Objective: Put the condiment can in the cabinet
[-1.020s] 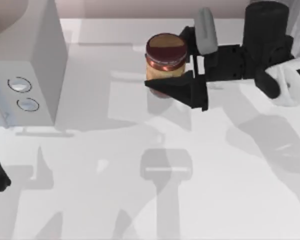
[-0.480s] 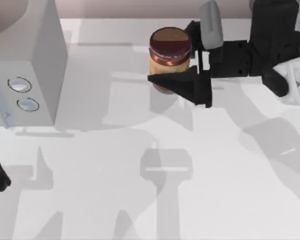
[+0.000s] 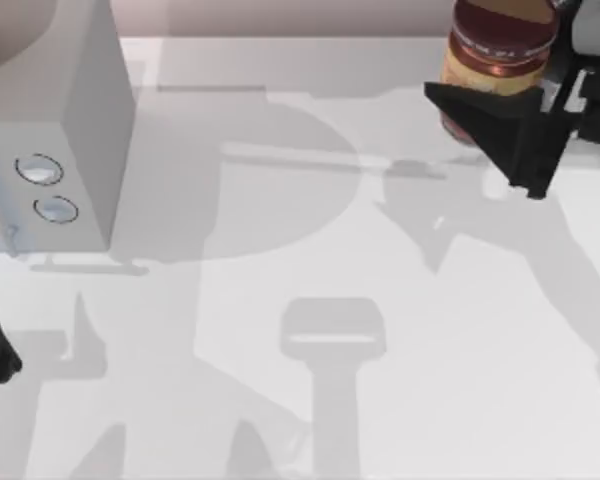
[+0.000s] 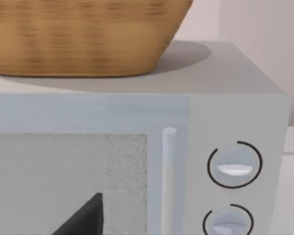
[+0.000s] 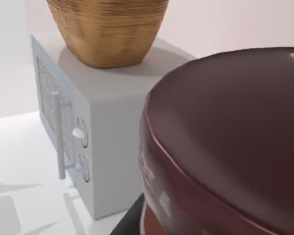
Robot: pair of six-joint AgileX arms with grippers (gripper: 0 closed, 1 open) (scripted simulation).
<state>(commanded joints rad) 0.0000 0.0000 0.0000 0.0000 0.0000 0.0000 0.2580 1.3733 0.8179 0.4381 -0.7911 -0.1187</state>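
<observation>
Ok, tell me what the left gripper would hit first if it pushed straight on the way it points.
Most likely the cabinet's glass door: the left gripper's dark fingertip points at it in the left wrist view, nothing between. Depth is unclear.

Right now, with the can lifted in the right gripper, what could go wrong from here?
1. The cabinet door with its handle looks shut, so the condiment can may have no way in.
2. The right gripper holds the can below its lid; a fast swing could tilt it.
3. The basket on top could get bumped.

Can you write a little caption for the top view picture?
Right gripper carries the condiment can high above the table, far from the grey cabinet.
</observation>
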